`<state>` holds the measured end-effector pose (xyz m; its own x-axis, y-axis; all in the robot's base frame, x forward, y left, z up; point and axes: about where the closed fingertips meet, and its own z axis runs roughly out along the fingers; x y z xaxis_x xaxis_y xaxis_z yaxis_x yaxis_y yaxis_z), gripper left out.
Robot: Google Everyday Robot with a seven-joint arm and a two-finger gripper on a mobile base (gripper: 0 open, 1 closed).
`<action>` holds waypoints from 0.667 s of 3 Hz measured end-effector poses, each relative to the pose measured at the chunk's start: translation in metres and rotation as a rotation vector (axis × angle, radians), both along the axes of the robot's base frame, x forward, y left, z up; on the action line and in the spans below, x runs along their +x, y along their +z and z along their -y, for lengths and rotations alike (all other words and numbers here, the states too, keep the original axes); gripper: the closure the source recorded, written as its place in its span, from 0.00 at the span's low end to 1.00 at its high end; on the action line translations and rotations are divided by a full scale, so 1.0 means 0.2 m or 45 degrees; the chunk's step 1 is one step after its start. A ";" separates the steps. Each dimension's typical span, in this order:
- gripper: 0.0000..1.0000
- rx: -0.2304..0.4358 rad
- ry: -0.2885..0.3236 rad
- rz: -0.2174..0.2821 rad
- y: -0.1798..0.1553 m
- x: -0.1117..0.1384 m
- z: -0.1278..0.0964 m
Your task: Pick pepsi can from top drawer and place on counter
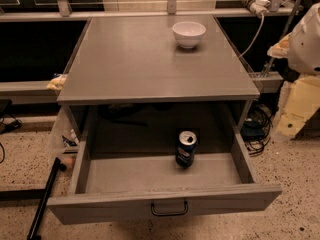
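Observation:
The pepsi can (186, 148) stands upright in the open top drawer (160, 174), right of the middle and about midway between back and front. The drawer is pulled fully out, and its front panel carries a black wire handle (169, 208). The counter (150, 64) lies directly above the drawer. My gripper (280, 48) is at the right edge of the view, at the end of the white arm (307, 39). It is beside the counter's right side, high above the drawer and far from the can.
A white bowl (189, 33) sits at the back right of the counter. Cables and a power strip (252, 4) hang at the back right. A black pole (45, 199) leans at the drawer's left front. The cream pieces (300, 104) on the right are my gripper's fingers.

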<state>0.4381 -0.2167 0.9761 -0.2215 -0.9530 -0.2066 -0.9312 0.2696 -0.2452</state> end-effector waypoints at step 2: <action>0.10 0.012 -0.001 0.011 -0.01 0.01 0.00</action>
<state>0.4396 -0.2161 0.9743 -0.2207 -0.9508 -0.2176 -0.9287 0.2730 -0.2511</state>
